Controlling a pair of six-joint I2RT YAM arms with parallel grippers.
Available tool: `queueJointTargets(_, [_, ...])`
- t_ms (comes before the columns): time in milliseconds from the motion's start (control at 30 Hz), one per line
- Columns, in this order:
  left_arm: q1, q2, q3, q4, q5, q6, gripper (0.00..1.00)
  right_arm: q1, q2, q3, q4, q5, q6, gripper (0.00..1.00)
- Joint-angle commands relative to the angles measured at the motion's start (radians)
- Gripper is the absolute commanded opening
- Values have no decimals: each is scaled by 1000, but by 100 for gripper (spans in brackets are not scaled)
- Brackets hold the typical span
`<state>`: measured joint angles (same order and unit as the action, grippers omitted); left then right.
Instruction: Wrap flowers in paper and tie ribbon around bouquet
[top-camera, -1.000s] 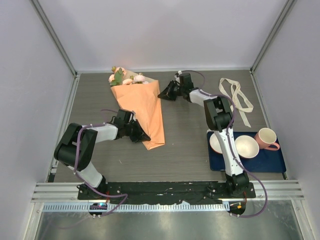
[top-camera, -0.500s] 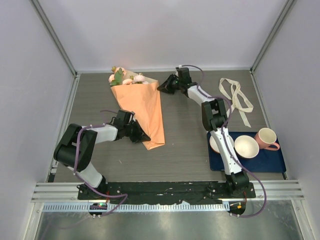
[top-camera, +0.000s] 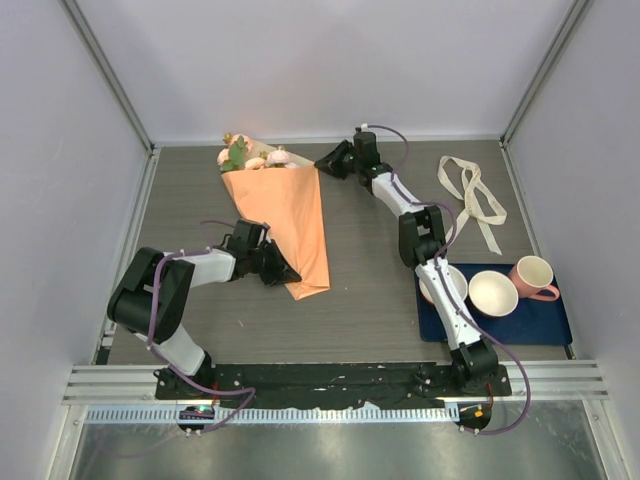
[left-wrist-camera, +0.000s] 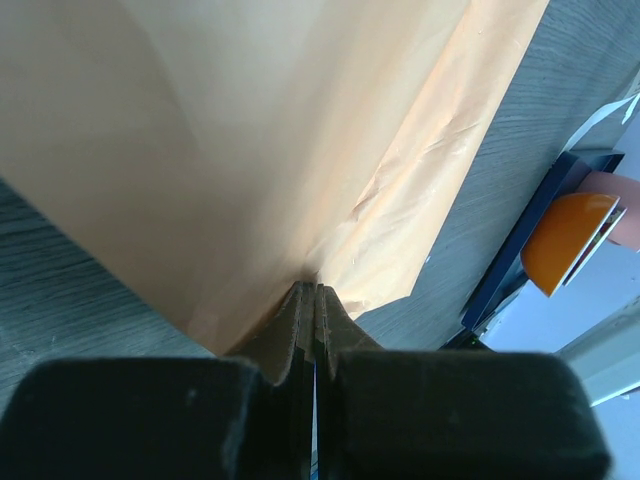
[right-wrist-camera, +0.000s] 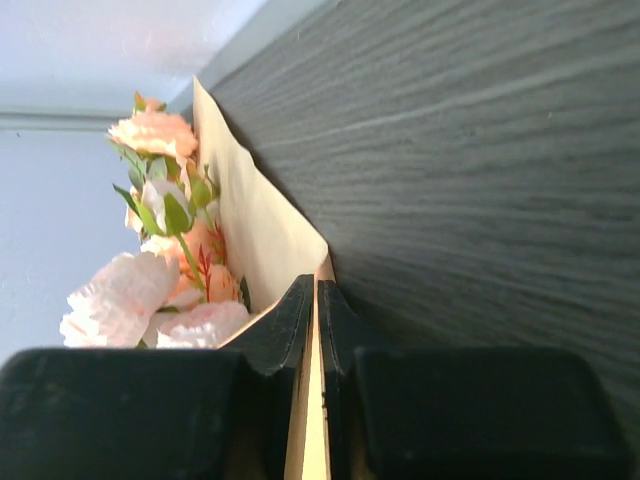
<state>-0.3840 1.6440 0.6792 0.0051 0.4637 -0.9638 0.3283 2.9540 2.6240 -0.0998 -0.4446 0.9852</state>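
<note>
The paper (top-camera: 285, 215) lies folded into an orange cone on the table, narrow end towards me. The flowers (top-camera: 250, 155) poke out of its wide far end as pink blooms with green leaves (right-wrist-camera: 150, 290). My left gripper (top-camera: 285, 272) is shut on the cone's lower left edge; its tips (left-wrist-camera: 315, 295) pinch the orange sheet (left-wrist-camera: 250, 130). My right gripper (top-camera: 322, 166) is at the upper right corner, jaws (right-wrist-camera: 316, 290) closed on the pale paper edge (right-wrist-camera: 260, 220). The cream ribbon (top-camera: 470, 190) lies loose at the far right, untouched.
A dark blue mat (top-camera: 540, 325) at the near right holds a white bowl (top-camera: 495, 293), another bowl partly under my right arm (top-camera: 432, 285), and a pink mug (top-camera: 533, 277). Grey walls close in the back and both sides.
My right arm has stretched farther back, carrying its gripper along the paper's upper right corner. The left gripper and the cone's narrow end have stayed put.
</note>
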Motion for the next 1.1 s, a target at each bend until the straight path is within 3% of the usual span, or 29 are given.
queueJointTargets(0, [-23, 39, -37, -200, -34, 49, 0, 9, 99, 39, -71, 213, 6, 14])
queueJointTargets(133, [-23, 46, -12, -224, -17, 77, 0, 2, 89, 82, 7, 297, 17, 17])
queueJointTargets(267, [-23, -37, -10, -234, -4, 92, 0, -26, -22, 51, 6, 244, -3, 17])
queueJointTargets(400, [-20, -147, 46, -260, -7, 135, 11, -28, -325, -88, -127, 158, -164, 19])
queueJointTargets(567, [-19, -196, 134, -318, 45, 163, 29, 8, -666, -519, -190, 112, -289, 25])
queueJointTargets(733, [-19, -260, 183, -292, 139, 139, 40, 76, -984, -1018, -36, 14, -324, 31])
queueJointTargets(900, [-15, -236, 304, -312, 127, 143, 38, 169, -1141, -1345, 34, -3, -368, 33])
queueJointTargets(1067, [0, -103, 324, -262, 112, 137, 25, 233, -1211, -1515, 90, -6, -367, 34])
